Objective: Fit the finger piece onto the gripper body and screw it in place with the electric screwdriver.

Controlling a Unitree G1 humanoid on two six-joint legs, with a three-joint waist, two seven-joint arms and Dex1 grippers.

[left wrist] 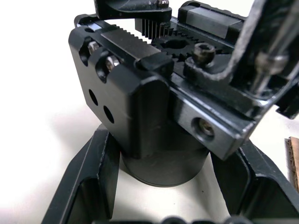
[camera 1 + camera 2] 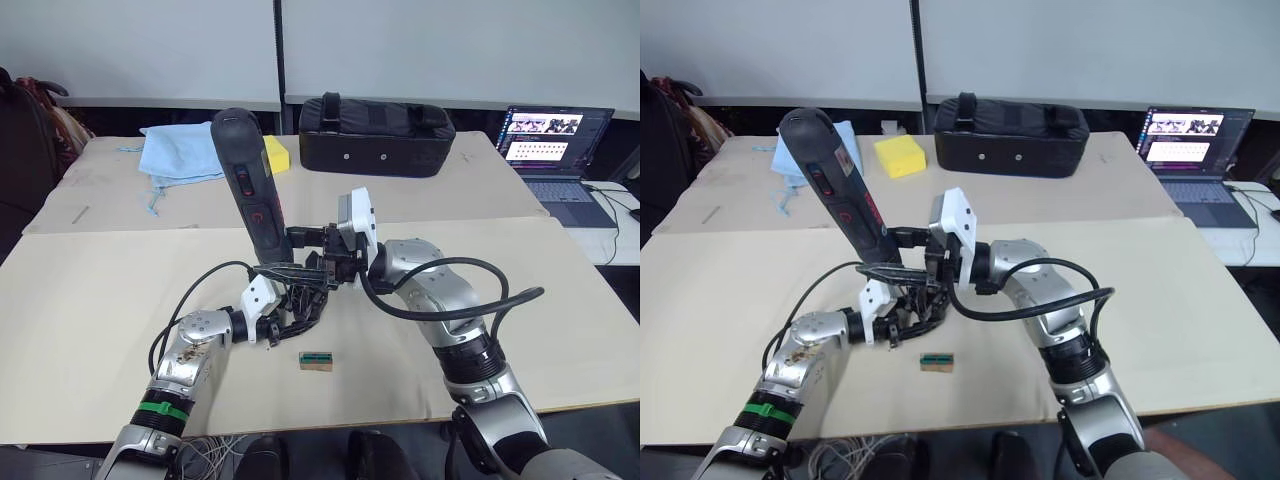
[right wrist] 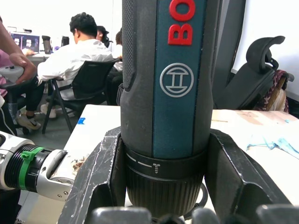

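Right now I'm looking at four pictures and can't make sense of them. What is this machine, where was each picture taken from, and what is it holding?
It is a two-armed robot at a table. The two wide pictures come from cameras in its head, looking down over its arms. The two close-ups come from a camera on each wrist.

The left gripper is shut on the gripper body, a small black part standing on the table. The right gripper holds the electric screwdriver, its tip down at that part.

Also on the table: a small block, a black bag, a yellow sponge and a blue cloth. A laptop is on another table to the right. People sit behind in the right wrist picture.
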